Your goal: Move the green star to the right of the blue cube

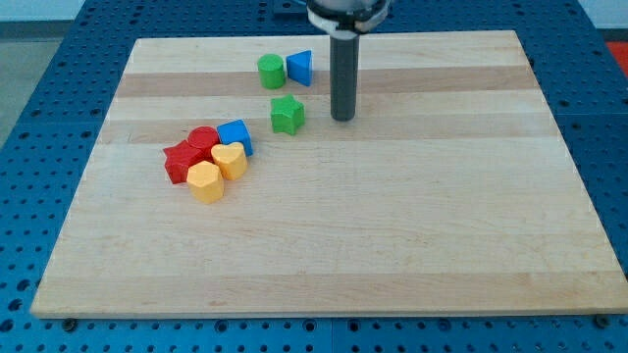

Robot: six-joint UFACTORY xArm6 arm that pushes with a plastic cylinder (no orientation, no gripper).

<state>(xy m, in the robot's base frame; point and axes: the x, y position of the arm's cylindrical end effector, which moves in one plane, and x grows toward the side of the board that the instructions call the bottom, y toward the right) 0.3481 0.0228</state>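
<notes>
pale wood board (392, 245) on blue pegboard (49, 59) | my tip (342, 118) right of green star (287, 114) | gripper visible

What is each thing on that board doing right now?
My tip: on the board, right of the green star, apart.
Green star: alone, untouched.
Blue cube: packed against the red and yellow blocks.
Green cylinder: touching the blue triangle.

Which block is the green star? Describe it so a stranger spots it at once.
On the wooden board, find my tip near the view's top centre. The green star lies just to its left, apart. Unlike the green cylinder above it, its outline is notched, and nothing touches it.
</notes>
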